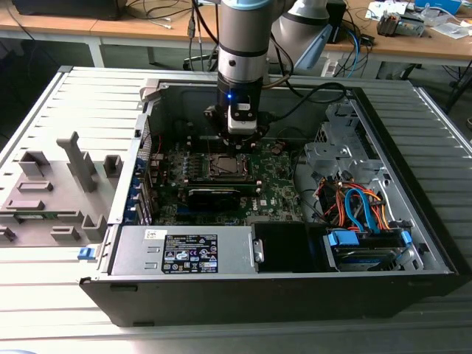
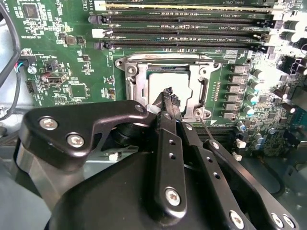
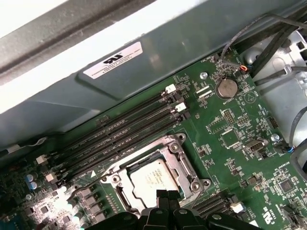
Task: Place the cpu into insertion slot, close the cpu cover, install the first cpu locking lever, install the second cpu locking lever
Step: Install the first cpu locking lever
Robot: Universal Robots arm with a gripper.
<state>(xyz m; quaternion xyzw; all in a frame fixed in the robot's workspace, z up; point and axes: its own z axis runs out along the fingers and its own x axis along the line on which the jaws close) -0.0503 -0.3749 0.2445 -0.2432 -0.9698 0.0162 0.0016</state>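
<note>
Inside the open computer case, my gripper [image 1: 238,146] hangs just above the insertion slot [image 1: 223,165] on the green motherboard [image 1: 279,184]. The cpu [image 2: 169,79] [image 3: 151,180] lies flat in the slot, its silvery face showing. The cpu cover [image 2: 138,82] [image 3: 165,154] lies down around it as a metal frame. In both wrist views my gripper [image 2: 170,97] [image 3: 166,193] is shut, tips together over the cpu's edge, with nothing seen between them. A thin metal lever rod [image 2: 205,128] runs beside the socket.
Long memory slots [image 2: 182,28] [image 3: 124,134] run beside the socket. A black card [image 1: 214,195] stands in front of it, with the power supply [image 1: 184,251] nearer still. Drive cables [image 1: 355,208] fill the exterior view's right. Grey fixtures [image 1: 51,192] stand outside the case.
</note>
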